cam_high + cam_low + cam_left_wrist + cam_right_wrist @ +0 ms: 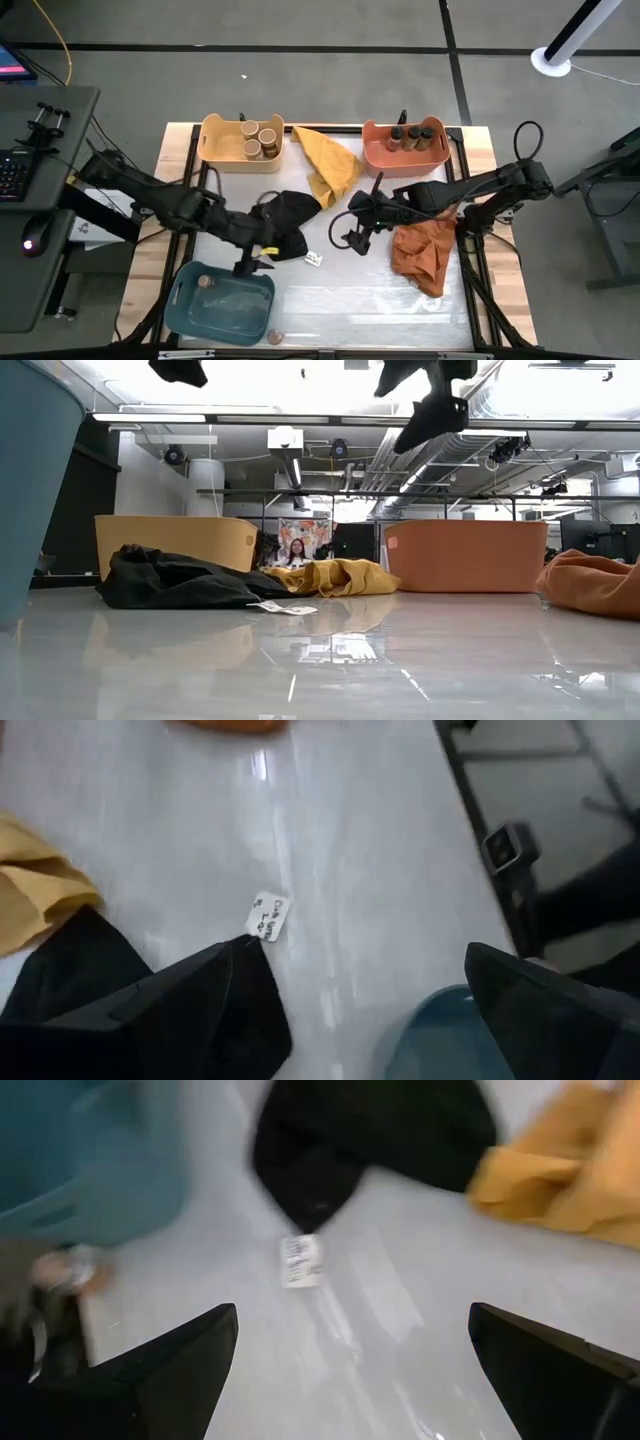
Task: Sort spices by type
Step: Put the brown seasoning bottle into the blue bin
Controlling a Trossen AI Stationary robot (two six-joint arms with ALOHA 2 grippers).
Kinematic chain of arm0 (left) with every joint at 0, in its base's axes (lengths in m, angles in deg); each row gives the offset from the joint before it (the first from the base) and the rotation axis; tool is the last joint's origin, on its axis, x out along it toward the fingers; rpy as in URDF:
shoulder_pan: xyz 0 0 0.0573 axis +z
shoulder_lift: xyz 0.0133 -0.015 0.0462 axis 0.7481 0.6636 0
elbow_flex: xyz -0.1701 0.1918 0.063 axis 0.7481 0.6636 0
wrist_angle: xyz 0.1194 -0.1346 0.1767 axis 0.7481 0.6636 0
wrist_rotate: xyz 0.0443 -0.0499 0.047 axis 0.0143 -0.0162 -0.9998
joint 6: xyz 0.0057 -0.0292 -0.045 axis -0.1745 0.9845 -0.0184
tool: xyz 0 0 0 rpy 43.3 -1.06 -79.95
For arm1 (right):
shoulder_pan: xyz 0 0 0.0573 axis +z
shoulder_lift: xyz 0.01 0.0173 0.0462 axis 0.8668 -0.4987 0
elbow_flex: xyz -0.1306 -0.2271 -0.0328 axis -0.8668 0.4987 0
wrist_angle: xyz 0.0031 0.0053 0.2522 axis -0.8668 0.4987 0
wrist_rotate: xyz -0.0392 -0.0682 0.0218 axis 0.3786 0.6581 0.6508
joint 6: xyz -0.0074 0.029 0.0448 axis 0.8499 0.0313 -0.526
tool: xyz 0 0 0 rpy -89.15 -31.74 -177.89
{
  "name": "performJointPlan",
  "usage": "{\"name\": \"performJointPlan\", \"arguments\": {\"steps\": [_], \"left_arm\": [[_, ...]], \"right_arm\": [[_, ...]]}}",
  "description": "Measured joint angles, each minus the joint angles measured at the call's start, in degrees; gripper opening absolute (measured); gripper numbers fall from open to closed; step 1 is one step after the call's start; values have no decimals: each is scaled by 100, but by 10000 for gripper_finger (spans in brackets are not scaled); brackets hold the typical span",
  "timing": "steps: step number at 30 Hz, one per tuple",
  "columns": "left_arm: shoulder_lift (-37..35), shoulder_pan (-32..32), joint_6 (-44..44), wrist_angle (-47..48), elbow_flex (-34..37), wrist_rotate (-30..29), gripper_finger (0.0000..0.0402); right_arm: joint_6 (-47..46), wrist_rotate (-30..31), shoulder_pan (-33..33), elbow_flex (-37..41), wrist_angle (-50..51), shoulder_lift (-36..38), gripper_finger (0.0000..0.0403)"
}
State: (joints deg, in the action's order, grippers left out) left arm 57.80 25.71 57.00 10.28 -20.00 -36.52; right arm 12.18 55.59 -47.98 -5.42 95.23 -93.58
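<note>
Left claw [247, 268] spread, empty, over blue bin [180, 300] far rim. Loose jars: one [205, 283] inside bin, one [275, 337] at worktop's near edge; left nearer. Right claw [355, 238] spread, mid-worktop.

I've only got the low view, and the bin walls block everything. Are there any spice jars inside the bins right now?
Observer: Yes. From above, the yellow bin holds three tan-topped jars.
Operator: And the orange one?
Observer: The orange bin holds three dark-topped jars, side by side in a row.
Operator: Anything loose that I can't see?
Observer: One brown-topped jar sits on the table at its near edge, just outside the blue bin.
</note>
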Motion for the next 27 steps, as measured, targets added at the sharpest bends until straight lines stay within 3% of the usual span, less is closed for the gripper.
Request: {"name": "performJointPlan", "arguments": {"steps": [3, 7, 13, 17, 21, 27], "left_arm": [[224, 19, -82, 14, -1, -49, 387], [355, -117, 431, 244, -316, -260, 387], [877, -823, 1214, 1437, -1494, -1344, 382], [1393, -1392, 2149, 2524, -2179, -1516, 381], [1633, -1828, 2926, 2877, -2369, -1522, 381], [1496, -2224, 3135, 2849, -2363, -1731, 381]], "right_arm": [[138, -317, 72, 129, -446, -44, 391], [739, -424, 237, 284, -1044, -202, 388], [1840, -1197, 476, 320, -2258, -923, 360], [1931, -1529, 718, 113, -3084, -1562, 341], [1762, -1375, 1096, -536, -3238, -2216, 336], [1117, -562, 1520, -1659, -3210, -3122, 335]]}}
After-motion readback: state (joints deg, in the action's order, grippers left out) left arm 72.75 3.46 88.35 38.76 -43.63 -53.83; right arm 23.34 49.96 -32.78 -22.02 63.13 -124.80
